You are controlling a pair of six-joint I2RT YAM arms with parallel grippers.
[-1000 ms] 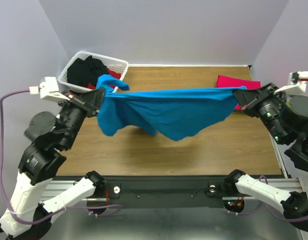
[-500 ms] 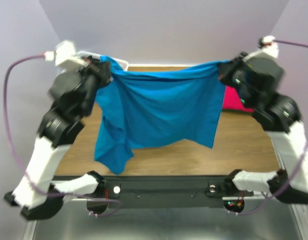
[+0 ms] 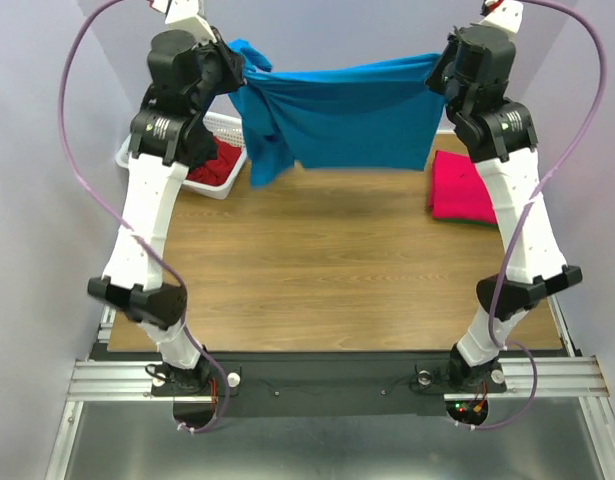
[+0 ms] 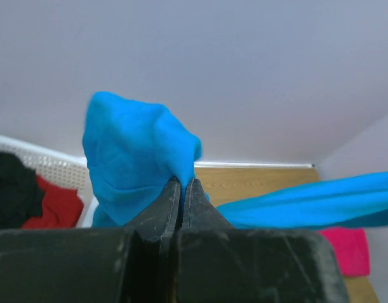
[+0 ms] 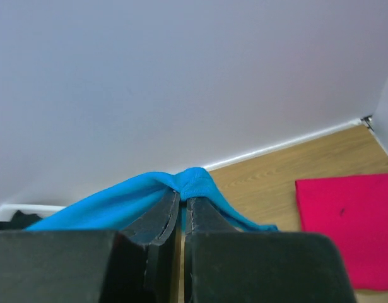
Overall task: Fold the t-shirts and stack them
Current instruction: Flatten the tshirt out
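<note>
Both arms are up high at the back. The blue shirt (image 3: 347, 120) hangs between them like a banner over the rear of the table (image 3: 327, 280). Its top edge runs nearly straight gripper to gripper w/ a slight sag. Bottom hem is level on the right, but the left side is bunched and droops to a lower point just right of the basket (image 3: 215, 186). The hem looks to be off the wood, though height is hard to judge from above.

Room-wise, walls are close on the left, right and rear. The basket, w/ red + black cloth in it, sits at the back-left corner. The pink shirt (image 3: 462, 188) lies folded flat at back-right, near the table edge and right beside the right arm. A wide stretch of wood shows between the arms, from mid-table to the front rail.

Left gripper (image 4: 182, 189): fingers pressed together, pinching a bunched wad of blue. Right gripper (image 5: 183, 205): same deal, fingers squeezed onto a small fold at the other top corner.
</note>
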